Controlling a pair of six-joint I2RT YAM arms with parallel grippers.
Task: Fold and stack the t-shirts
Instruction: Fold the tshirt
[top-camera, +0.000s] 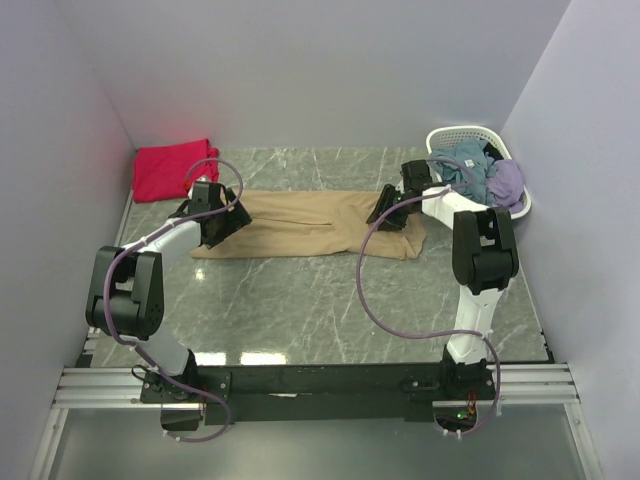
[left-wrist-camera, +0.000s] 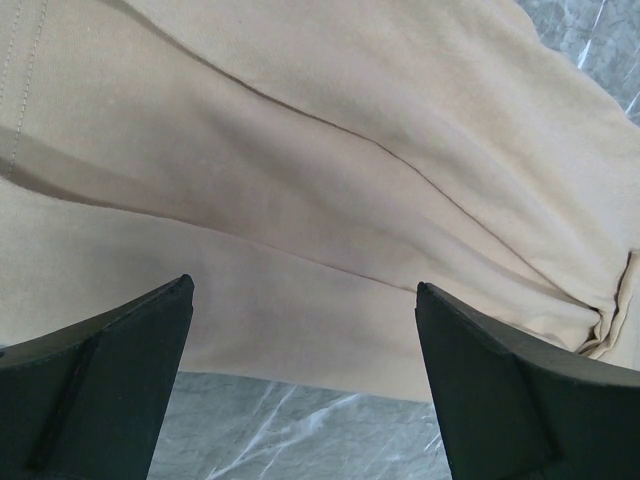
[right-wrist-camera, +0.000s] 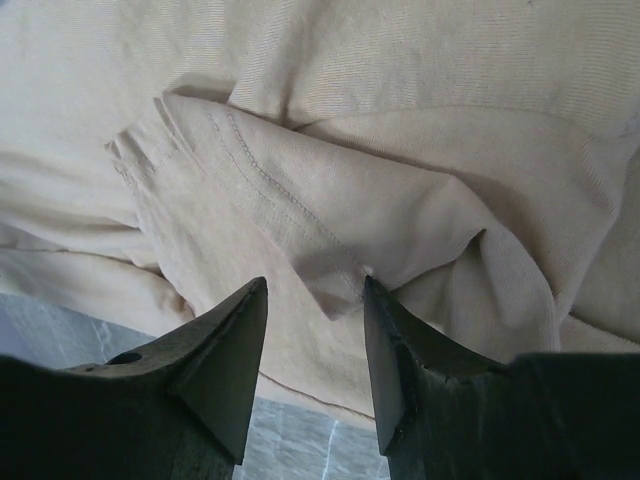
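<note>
Tan tee (top-camera: 310, 228) lies mid-table, long axis running left to right between my arms. Left gripper (left-wrist-camera: 305, 290) spread wide over its left end. Right gripper (right-wrist-camera: 315, 285) narrowly apart, straddling a hemmed fold at the right end. I judge each arm takes its own end

Free marble up front, back corners taken.
Bare table (top-camera: 300, 300) runs between the arm bases and the tan tee (top-camera: 320, 225) spanning the middle. The red tee (top-camera: 170, 170) fills the back-left corner, the basket (top-camera: 447, 133) the back-right, and walls (top-camera: 60, 180) hem both sides.
</note>
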